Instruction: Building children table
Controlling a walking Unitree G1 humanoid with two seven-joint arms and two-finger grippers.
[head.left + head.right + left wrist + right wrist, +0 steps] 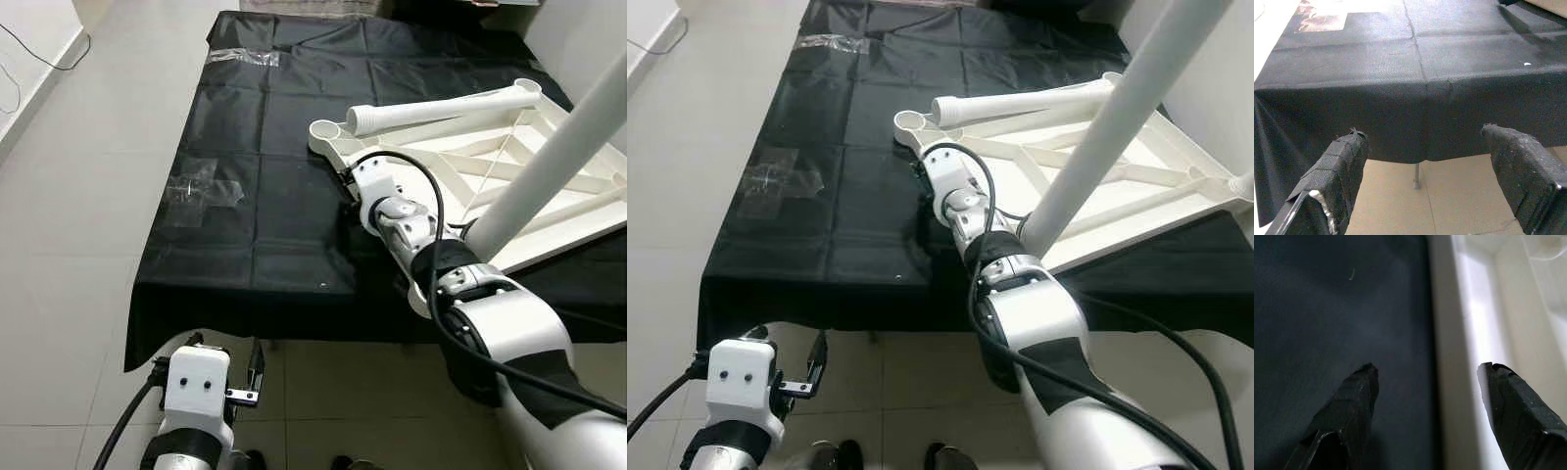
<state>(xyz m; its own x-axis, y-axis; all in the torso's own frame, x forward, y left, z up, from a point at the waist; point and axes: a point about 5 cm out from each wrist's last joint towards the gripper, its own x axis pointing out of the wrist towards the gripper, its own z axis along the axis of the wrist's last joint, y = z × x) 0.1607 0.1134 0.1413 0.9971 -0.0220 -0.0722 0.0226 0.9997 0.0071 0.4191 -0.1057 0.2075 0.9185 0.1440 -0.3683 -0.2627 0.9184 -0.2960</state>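
On the black-covered counter (245, 196), toward its right side, the white children's tabletop (509, 186) lies upside down with its ribbed underside up; its right part reaches past the counter's right edge. One white leg (441, 108) lies loose across the tabletop's far side, its open end near the round corner socket (323, 130). Another white leg (558, 157) stands up out of the tabletop near the counter's front edge, slanting off toward the upper right.

Just in front of that corner socket, the right pincer (1425, 377) straddles the tabletop's left rim (1444, 333), fingers released and spread, one over the black cloth and one over the white plastic. Nothing is gripped yet. The left pincer (1425, 152) hangs idle at counter-top height just off the front edge, also spread and empty, facing the drape of the cloth.

The step in hand looks like gripping the rim to steady or shift the tabletop. To do it well, the inner finger should drop fully inside the rim wall, clear of the ribs, before closing; a squeeze on the wall's top alone will likely slip off smooth plastic. Any pull should be slow and level, since the standing leg can tip the tabletop and the loose leg can roll.
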